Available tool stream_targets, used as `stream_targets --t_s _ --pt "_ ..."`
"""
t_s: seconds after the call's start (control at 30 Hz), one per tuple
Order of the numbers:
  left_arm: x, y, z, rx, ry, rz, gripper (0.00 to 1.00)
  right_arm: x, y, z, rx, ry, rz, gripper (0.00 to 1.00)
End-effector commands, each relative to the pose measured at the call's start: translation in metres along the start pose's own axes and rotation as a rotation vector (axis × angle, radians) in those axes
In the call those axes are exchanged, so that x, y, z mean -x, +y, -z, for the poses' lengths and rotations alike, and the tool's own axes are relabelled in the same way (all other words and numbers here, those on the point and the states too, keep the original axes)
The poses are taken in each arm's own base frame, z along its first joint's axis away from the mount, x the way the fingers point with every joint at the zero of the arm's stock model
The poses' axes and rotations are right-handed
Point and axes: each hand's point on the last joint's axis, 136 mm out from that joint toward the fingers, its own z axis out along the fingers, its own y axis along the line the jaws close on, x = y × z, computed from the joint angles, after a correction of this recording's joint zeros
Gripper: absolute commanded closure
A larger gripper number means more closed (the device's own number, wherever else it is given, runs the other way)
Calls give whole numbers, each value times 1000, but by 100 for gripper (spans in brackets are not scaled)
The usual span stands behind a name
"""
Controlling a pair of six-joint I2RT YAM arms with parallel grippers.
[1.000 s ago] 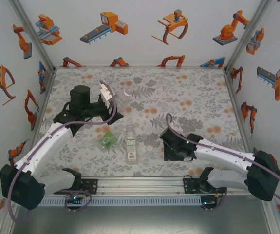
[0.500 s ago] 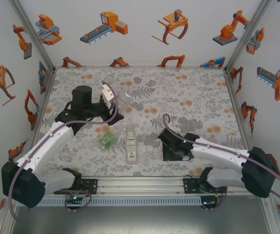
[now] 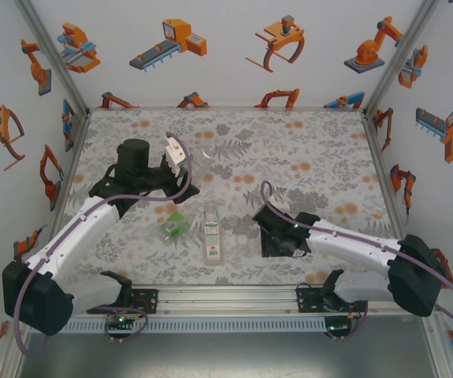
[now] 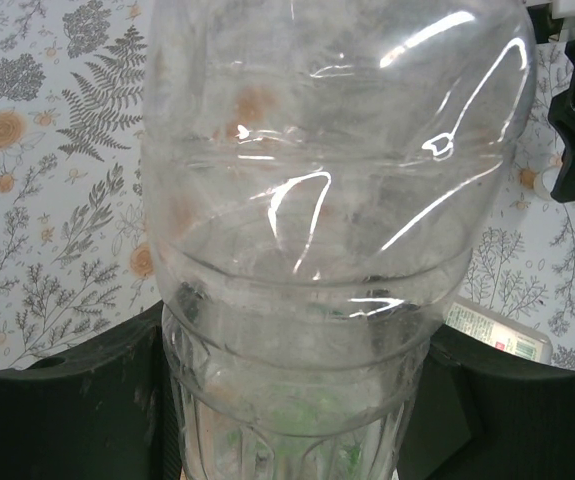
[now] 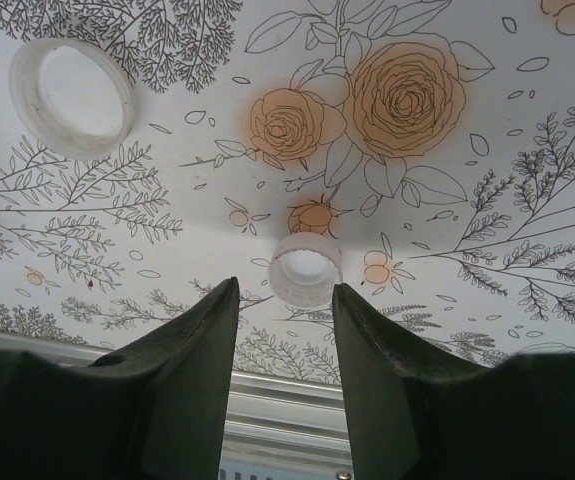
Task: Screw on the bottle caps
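Slippage is worrying me: my right gripper, jaws parted and empty, is hovering short of the small round white plastic cap on the floral tablecloth, risking a shallow pinch, while my left gripper is clamping the clear plastic bottle.

From the centre of the table, one bottle lies at 6 o'clock, with a second bottle beside it at its 9 o'clock. A third bottle, in the left gripper, is at 11 o'clock. Off the tips of the right gripper, a small cap lies at 12 o'clock and a larger cap at 10 o'clock.
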Motion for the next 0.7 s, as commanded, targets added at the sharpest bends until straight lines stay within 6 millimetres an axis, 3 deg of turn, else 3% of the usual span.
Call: stream_targets --t_s 0.0,0.67 --pt "16 0 4 -3 -29 -45 100 6 3 3 -12 -17 20 57" --pt "15 0 2 -9 -25 -39 100 -2 0 -8 -31 25 20 54"
